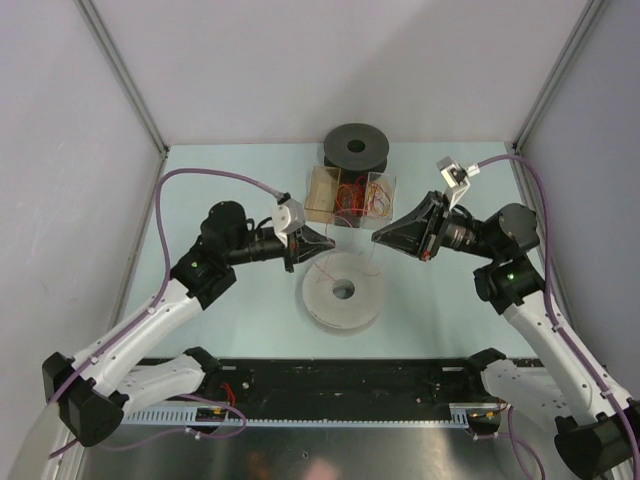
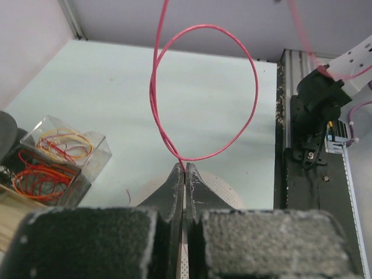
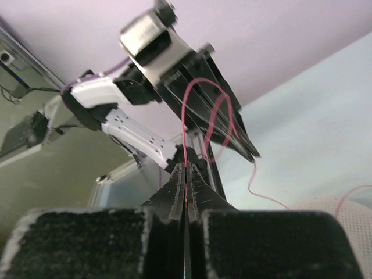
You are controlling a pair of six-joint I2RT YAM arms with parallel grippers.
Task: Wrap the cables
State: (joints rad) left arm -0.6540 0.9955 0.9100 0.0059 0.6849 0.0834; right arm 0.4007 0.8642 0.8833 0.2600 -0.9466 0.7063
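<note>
Left end effector (image 2: pixel 184 168) clamps cable (image 2: pixel 256 84), walls (image 1: pixel 60 150) well apart

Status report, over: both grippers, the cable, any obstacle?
Left gripper shut on the cable; right gripper shut on it too. Cable loops out from the left fingers. White reel lies below; no obstacle seen.

- Overhead view: bright, even, soft light from above. The pale desk (image 1: pixel 420 290) carries only faint, soft-edged shadows under the arms, with no glare.
- Left wrist view: evenly lit. The pink wire (image 2: pixel 256 78) is sharp, while the near base of the left hand (image 2: pixel 184 173) is grainy and out of focus.
- Right wrist view: dimmer. The right hand (image 3: pixel 186 174) is dark and soft up close, and the top edge is slightly blurred.
</note>
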